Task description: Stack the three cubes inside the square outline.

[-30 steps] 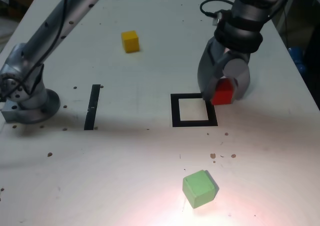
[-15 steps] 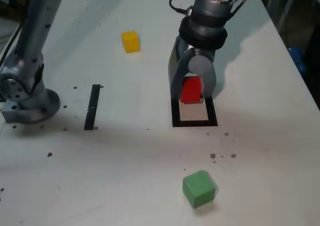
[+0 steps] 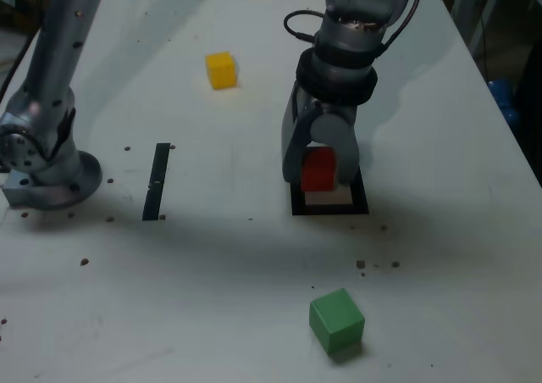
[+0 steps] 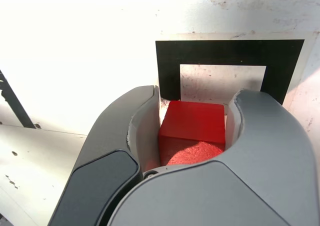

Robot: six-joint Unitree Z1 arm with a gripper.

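The gripper (image 3: 320,173) has the red cube (image 3: 318,170) over, perhaps inside, the black square outline (image 3: 360,207).

Arm (image 3: 339,69) angled down; fingers (image 4: 146,133) clamped

The gripper (image 3: 320,167) hides part of the square outline (image 3: 360,198) in both views.
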